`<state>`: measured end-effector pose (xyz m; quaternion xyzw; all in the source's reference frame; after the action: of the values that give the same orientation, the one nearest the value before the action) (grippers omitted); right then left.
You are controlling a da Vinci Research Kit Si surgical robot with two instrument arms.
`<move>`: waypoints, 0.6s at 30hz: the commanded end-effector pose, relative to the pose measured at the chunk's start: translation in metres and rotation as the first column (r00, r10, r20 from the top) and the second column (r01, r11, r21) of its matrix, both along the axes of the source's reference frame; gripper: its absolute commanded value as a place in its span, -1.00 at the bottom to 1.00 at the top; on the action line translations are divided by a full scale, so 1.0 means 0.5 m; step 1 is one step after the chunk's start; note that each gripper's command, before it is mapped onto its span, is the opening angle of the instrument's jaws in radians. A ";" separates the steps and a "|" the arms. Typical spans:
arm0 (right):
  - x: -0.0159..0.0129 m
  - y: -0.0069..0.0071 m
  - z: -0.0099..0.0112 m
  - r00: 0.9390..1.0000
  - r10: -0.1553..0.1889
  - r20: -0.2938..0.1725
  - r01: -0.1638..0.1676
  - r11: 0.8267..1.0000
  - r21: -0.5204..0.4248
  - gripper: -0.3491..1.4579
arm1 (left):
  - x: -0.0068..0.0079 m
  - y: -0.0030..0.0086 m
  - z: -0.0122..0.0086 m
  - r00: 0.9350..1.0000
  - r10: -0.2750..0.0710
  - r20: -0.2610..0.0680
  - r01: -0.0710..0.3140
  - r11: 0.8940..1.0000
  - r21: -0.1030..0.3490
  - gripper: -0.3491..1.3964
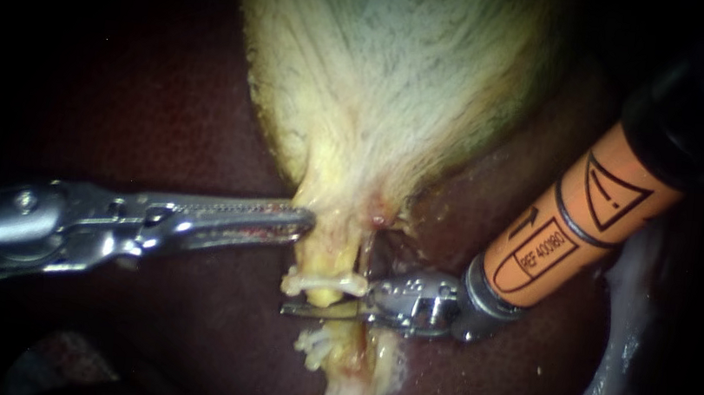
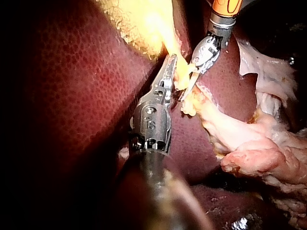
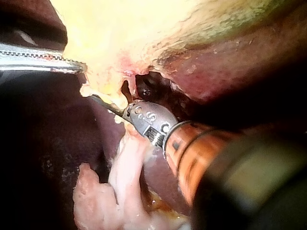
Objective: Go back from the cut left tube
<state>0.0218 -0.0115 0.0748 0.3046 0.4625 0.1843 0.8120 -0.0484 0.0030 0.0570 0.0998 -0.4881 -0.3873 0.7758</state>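
Blades of my right instrument lie shut between the clips on the left tube; a crooked retreat could dislodge a clip.

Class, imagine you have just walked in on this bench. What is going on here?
Two instruments work at the narrow end of the gallbladder, which lies on the liver. The left instrument has its tip against the gallbladder's neck. The right instrument lies with its thin blades together across a tube, between an upper clip and a lower clip. The tube looks parted there, and the right instrument has not yet backed away.
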 end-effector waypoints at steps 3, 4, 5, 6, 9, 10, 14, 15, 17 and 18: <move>0.0000 -0.0002 -0.0002 1.000 -0.003 -0.002 0.003 1.000 0.002 -1.00 | 0.0000 0.0000 0.0000 1.000 0.000 0.000 0.000 1.000 0.000 -0.60; 0.0001 -0.0003 -0.0003 1.000 0.002 0.003 -0.002 1.000 0.018 -1.00 | 0.0000 0.0000 0.0000 1.000 0.000 0.000 0.000 1.000 0.000 -0.60; 0.0001 -0.0004 -0.0004 1.000 0.006 0.006 -0.006 1.000 0.028 -1.00 | 0.0000 0.0000 0.0000 1.000 0.000 0.000 0.000 1.000 0.000 -0.60; 0.0001 -0.0005 -0.0006 1.000 0.008 0.009 -0.009 0.999 0.040 -0.81 | 0.0000 0.0000 0.0000 1.000 0.000 0.000 0.000 1.000 0.000 -0.60; 0.0002 -0.0008 -0.0010 1.000 0.001 0.006 -0.001 0.998 0.058 -0.46 | 0.0000 0.0000 0.0000 1.000 0.000 0.000 0.000 1.000 0.000 -0.60; 0.0003 -0.0009 -0.0011 1.000 -0.002 0.005 0.001 0.998 0.059 -0.35 | 0.0000 0.0000 0.0000 1.000 0.000 0.000 0.000 1.000 0.000 -0.60; 0.0005 -0.0010 -0.0013 1.000 -0.002 0.004 0.002 0.998 0.059 -0.05 | 0.0000 0.0000 0.0000 1.000 0.000 0.000 0.000 1.000 0.000 -0.60; 0.0005 -0.0010 -0.0013 1.000 -0.002 0.004 0.002 0.998 0.059 0.00 | 0.0000 0.0000 0.0000 1.000 0.000 0.000 0.000 1.000 0.000 -0.60; 0.0004 -0.0010 -0.0013 1.000 -0.002 0.004 0.002 0.998 0.059 0.13 | -0.0001 0.0000 0.0000 1.000 0.000 0.000 0.000 1.000 0.000 -0.60; 0.0004 -0.0010 -0.0013 1.000 -0.002 0.004 0.002 0.998 0.059 0.15 | 0.0000 0.0000 0.0000 1.000 0.000 0.000 0.000 1.000 0.000 -0.60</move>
<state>0.0220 -0.0120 0.0742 0.3287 0.4544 0.1979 0.8039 -0.0485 0.0030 0.0570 0.0996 -0.4883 -0.3872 0.7757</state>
